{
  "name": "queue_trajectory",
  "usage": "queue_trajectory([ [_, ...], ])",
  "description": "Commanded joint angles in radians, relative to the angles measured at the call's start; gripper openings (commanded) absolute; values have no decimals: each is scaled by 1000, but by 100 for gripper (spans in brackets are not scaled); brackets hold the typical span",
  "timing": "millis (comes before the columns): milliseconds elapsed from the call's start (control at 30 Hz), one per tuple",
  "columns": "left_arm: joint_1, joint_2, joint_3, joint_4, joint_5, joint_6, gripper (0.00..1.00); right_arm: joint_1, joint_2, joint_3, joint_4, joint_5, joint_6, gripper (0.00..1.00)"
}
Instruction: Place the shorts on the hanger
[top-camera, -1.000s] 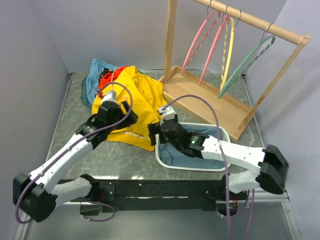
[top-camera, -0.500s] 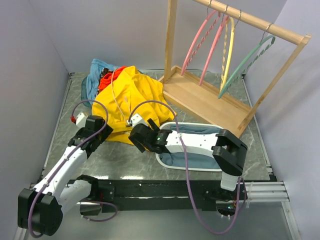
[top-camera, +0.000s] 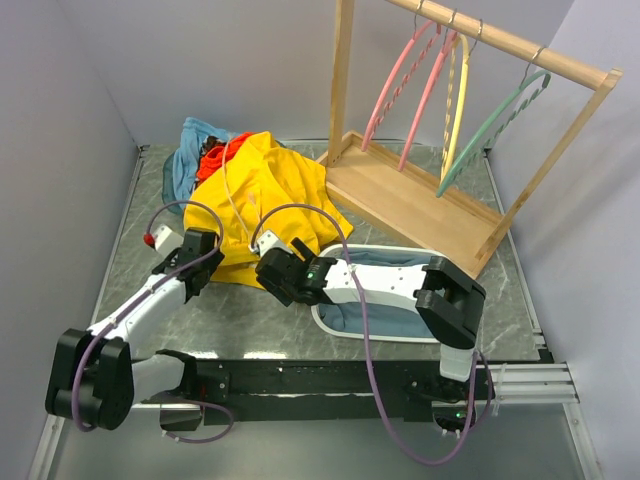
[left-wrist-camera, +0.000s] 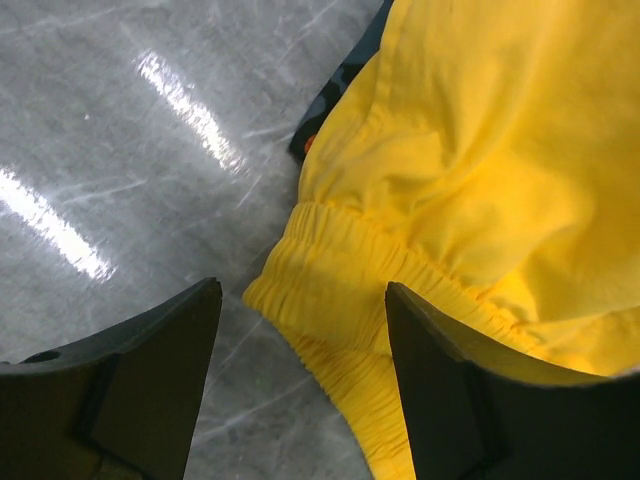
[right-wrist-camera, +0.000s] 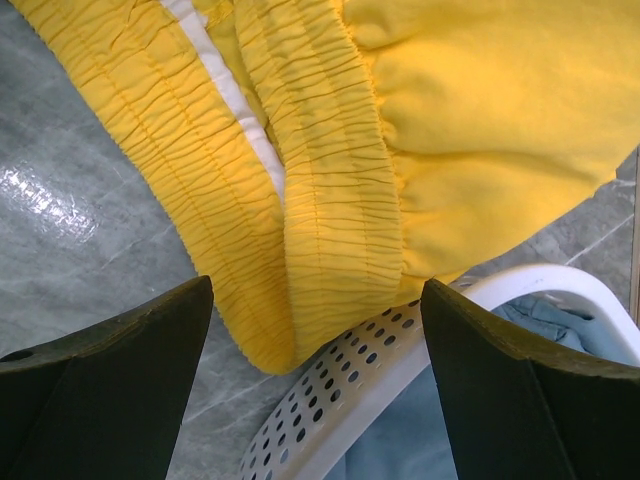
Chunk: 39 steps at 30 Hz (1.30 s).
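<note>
Shorts: the large, bright yellow shorts (top-camera: 270, 200) of soft fabric lie crumpled on the grey marbled surface (top-camera: 250, 320), left of centre, with the gathered elastic waistband toward the arms. Their near corner meets the rim of the white perforated plastic basket (top-camera: 325, 325).
Hanger: the teal-green arched plastic hanger (top-camera: 490, 125) hangs by its metal hook at the right end of the wooden rack (top-camera: 400, 195), well apart from the shorts.
Left fingers: the left arm's dark fingers (left-wrist-camera: 180, 340) are spread apart above the waistband's left corner, not closed on it.
Right fingers: the right arm's dark fingers (right-wrist-camera: 160, 350) are spread apart over the folded waistband and its white drawstring (right-wrist-camera: 235, 100), just beside the basket rim.
Other clothes: an orange-red garment (top-camera: 212, 155) and a blue cloth (top-camera: 185, 165) lie behind the shorts, touching them. A blue-grey cloth (top-camera: 385, 312) lies in the basket.
</note>
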Motion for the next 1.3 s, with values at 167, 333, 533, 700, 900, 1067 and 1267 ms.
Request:
queue_trajectory([
  [167, 10, 73, -19, 249, -77, -8, 61, 6, 36, 65, -42, 7, -40, 92],
  [333, 12, 75, -15, 267, -50, 9, 10, 6, 46, 70, -70, 26, -54, 92],
  [533, 13, -66, 7, 203, -35, 40, 1, 6, 71, 91, -111, 17, -57, 91],
  [700, 13, -169, 65, 128, -1, 61, 1, 6, 97, 120, -154, -12, -50, 86],
  [900, 12, -240, 145, 62, 51, 89, 1, 7, 121, 169, -200, 0, -17, 69],
  [1067, 13, -310, 269, -27, 10, 152, 1, 7, 62, 183, -248, 84, 55, 13],
  [1267, 13, -329, 562, -86, 2, 296, 1, 7, -170, 276, -309, 234, 95, 0],
])
